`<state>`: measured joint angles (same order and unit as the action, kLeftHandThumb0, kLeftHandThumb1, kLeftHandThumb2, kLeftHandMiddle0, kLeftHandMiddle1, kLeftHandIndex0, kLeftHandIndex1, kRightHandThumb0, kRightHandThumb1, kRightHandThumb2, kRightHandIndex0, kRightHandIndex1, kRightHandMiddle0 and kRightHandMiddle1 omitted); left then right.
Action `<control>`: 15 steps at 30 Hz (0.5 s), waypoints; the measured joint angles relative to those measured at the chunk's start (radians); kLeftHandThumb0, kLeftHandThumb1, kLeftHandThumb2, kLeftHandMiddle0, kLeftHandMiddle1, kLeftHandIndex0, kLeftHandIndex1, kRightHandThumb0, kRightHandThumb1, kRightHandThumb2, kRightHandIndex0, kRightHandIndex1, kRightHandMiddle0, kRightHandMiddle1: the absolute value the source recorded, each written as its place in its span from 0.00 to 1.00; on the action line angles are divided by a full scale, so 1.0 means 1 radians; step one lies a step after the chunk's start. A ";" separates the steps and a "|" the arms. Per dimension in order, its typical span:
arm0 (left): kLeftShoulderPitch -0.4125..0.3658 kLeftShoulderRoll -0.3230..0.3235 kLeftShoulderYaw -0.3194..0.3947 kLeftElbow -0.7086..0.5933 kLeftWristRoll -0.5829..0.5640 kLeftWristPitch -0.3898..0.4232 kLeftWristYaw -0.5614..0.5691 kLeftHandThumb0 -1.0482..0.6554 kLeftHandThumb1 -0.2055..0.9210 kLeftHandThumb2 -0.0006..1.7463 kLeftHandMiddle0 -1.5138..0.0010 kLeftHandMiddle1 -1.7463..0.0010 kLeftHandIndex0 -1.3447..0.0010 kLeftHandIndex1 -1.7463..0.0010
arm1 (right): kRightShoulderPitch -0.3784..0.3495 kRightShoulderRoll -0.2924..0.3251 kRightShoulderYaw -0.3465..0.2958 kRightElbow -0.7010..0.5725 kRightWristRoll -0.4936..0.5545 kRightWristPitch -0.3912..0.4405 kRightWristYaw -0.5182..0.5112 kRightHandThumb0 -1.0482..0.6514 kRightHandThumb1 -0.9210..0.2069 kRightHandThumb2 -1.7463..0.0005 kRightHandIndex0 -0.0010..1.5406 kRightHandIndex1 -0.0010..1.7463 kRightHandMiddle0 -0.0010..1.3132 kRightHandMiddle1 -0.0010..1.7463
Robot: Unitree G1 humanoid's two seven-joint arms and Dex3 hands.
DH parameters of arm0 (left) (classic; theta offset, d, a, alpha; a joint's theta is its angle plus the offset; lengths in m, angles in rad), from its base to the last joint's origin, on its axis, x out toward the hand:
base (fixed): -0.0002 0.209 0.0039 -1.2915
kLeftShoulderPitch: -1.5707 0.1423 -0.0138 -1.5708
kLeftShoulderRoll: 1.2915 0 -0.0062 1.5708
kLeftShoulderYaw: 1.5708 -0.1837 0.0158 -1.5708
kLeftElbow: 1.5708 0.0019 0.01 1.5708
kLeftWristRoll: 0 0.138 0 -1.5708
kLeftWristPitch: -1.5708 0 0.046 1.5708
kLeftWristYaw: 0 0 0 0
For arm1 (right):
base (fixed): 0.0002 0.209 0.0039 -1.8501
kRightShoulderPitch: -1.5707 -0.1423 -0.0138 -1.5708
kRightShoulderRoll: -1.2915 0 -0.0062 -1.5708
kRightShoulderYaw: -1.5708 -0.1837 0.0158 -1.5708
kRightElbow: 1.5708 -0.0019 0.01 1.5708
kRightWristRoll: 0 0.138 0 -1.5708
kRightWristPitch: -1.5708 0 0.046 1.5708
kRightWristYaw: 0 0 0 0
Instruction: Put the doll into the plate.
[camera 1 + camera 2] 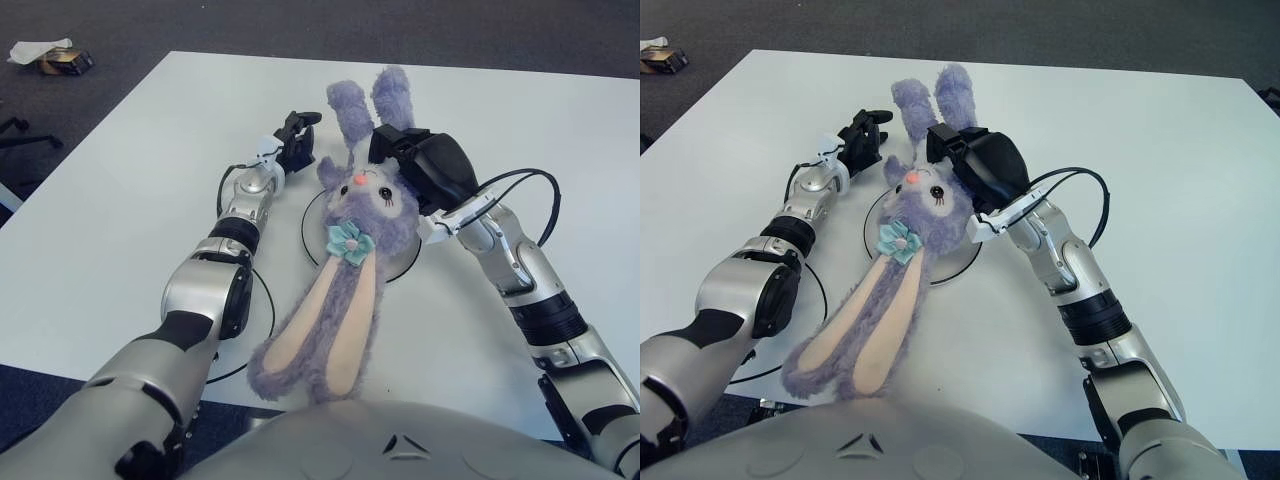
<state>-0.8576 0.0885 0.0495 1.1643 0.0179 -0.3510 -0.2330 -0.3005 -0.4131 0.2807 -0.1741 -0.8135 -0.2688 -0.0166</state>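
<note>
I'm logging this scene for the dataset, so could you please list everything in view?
Doll: one, purple rabbit with teal flower, held over the plate, ears hanging toward the near table edge.
Plate: one, white, mid-table, mostly hidden under the doll.
Table: one, white.
Floor clutter: small items, far left, too small to tell.
Left hand: black, beside the doll's head, holding nothing.
Right hand: black, gripping the doll's head.

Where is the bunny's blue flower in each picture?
Left eye view: the blue flower sits just right of centre, on the doll, below its face.
Right eye view: the flower appears left of centre, same spot on the doll.
Shared landmark: the plate behind the doll.
</note>
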 measured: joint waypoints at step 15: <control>-0.001 0.001 0.002 0.014 -0.001 -0.001 0.008 0.14 1.00 0.46 1.00 0.61 1.00 0.50 | 0.122 -0.016 -0.043 -0.201 -0.062 0.077 0.080 0.47 0.16 0.61 0.07 0.86 0.28 0.93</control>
<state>-0.8590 0.0891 0.0515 1.1787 0.0165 -0.3519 -0.2246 -0.1785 -0.4287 0.2376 -0.3753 -0.8756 -0.1922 0.0632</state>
